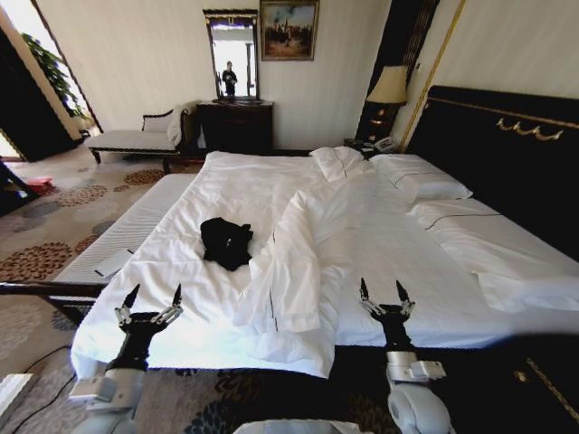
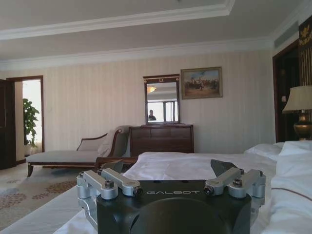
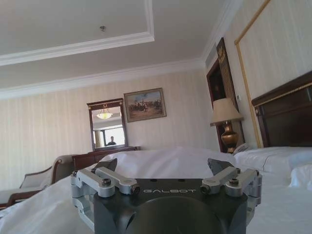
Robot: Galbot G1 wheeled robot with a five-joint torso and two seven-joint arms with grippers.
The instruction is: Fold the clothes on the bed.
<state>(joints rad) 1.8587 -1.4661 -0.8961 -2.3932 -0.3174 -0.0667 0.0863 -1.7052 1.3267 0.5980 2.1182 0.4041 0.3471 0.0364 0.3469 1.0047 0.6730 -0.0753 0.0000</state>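
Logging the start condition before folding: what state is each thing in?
T-shirt: crumpled in a heap, unfolded, on the duvet.
Duvet: rumpled, bunched in a ridge.
Left gripper: open, empty, at the bed's near edge.
Right gripper: open, empty, likewise.
Lamp: upright.

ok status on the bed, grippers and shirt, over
Left gripper and right gripper open, empty, at the near edge of the white-duvet bed. Crumpled black T-shirt untouched ahead of the left. Bunched duvet fold beside it.
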